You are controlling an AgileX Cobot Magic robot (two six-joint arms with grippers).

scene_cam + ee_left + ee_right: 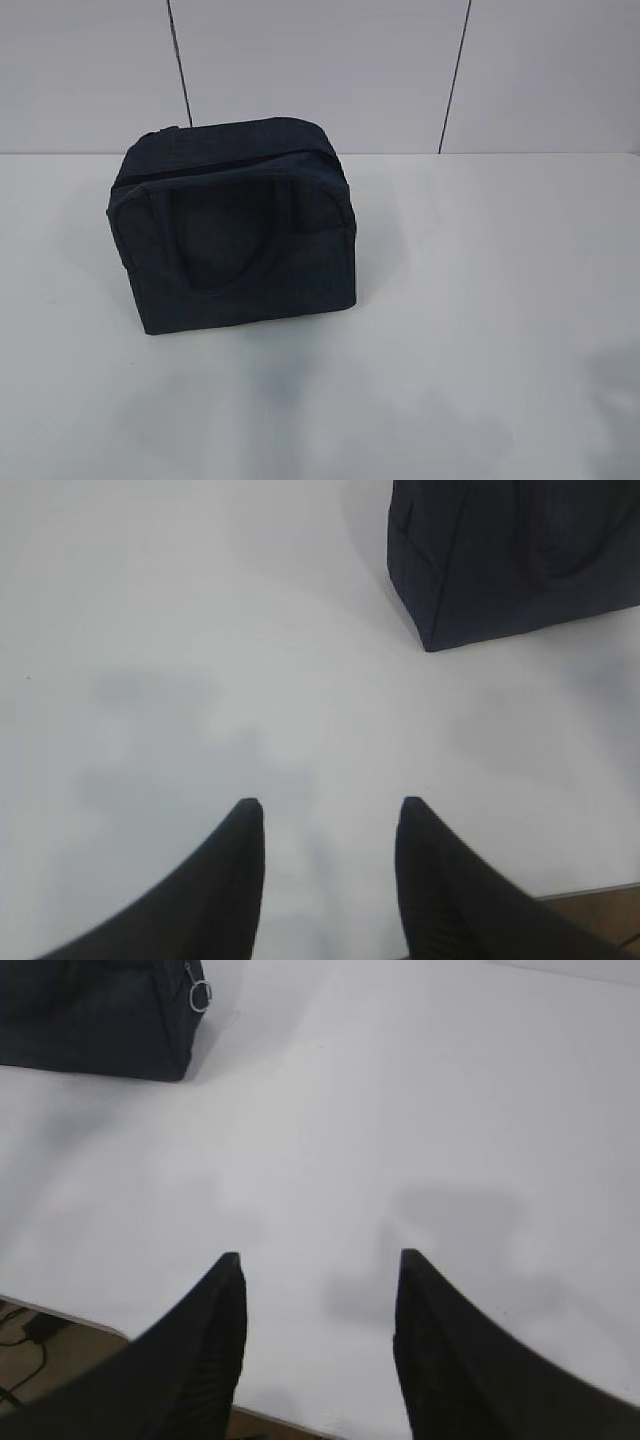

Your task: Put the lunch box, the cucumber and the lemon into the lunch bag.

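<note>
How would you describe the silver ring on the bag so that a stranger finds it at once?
On the white table stands a boxy dark navy fabric lunch bag. At its upper corner hangs a small silver ring zipper pull, the only shiny metal part.

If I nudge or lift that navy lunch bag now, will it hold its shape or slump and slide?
The lunch bag is fabric yet stands boxy and upright, so it probably keeps its shape under a light push. On the smooth white table it likely slides rather than tips, given its broad base. Lifted by a looped handle, the top would probably sag. Its weight cannot be judged.
</note>
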